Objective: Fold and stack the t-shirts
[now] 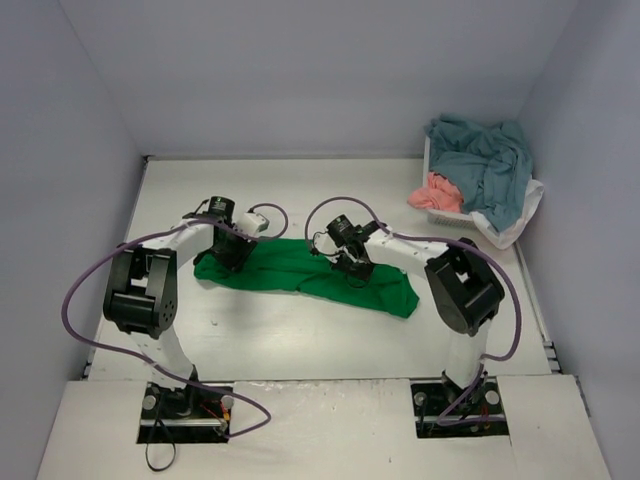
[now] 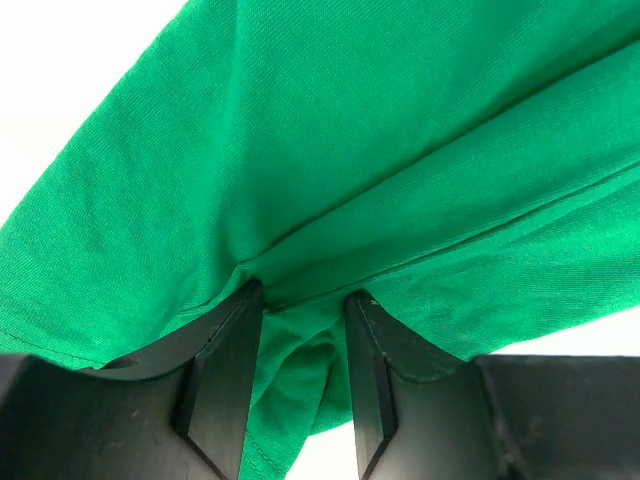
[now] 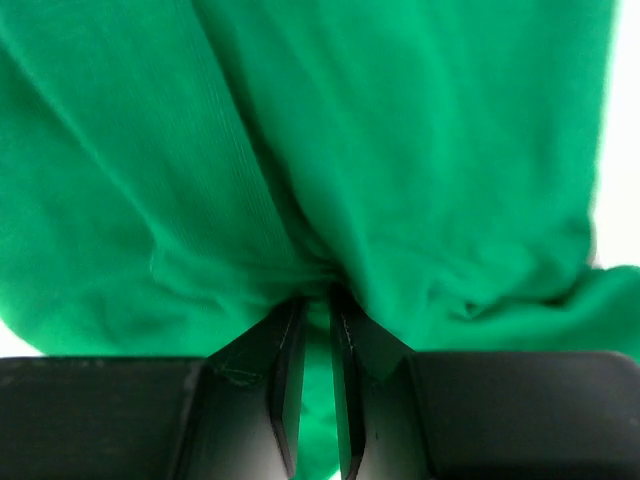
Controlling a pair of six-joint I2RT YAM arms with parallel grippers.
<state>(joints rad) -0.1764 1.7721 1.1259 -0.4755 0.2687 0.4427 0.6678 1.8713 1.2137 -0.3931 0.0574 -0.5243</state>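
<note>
- Black fingers (image 2: 225,350) of the left gripper (image 2: 305,300) fill the bottom of the left wrist view, pinching a bunched fold of the green t-shirt (image 2: 400,150) between them.
- Right gripper (image 3: 318,300) has its jaws nearly pressed together, with a thin fold of the same green cloth caught in the narrow gap.
- From above, the green t-shirt lies as a crumpled band across the middle of the white table (image 1: 300,190), with the left gripper at its left end and the right gripper just right of its middle.
- At the far right corner, a white basket (image 1: 445,215) holds a teal t-shirt (image 1: 485,160) and a pink t-shirt (image 1: 435,192), well apart from the green one.
</note>
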